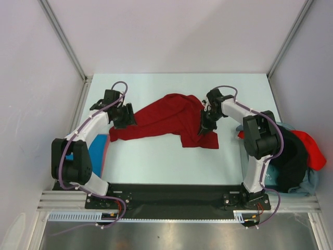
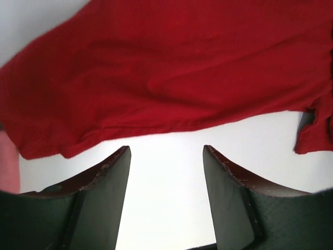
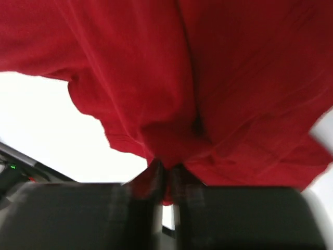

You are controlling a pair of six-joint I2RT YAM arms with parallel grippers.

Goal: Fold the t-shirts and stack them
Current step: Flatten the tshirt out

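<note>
While the blue shirt (image 1: 98,150) lies flat at the table's (image 1: 156,166) left edge, the left gripper (image 1: 125,115) sits just beside the red shirt's (image 1: 166,119) left end, jaws spread and nothing between them. So the red shirt is sprawled, crumpled, across the middle of the table, a bit toward the far edge. It's held only on its right side, where the right gripper (image 1: 206,125) is pinching a bunched fold. A pile (image 1: 299,156) of other shirts hangs off the right edge. My worry: if the right one pulls now, with just one spot held, the cloth will drag and bunch up instead of spreading flat. That fat pinch could also slip out or be grabbing two layers.
</note>
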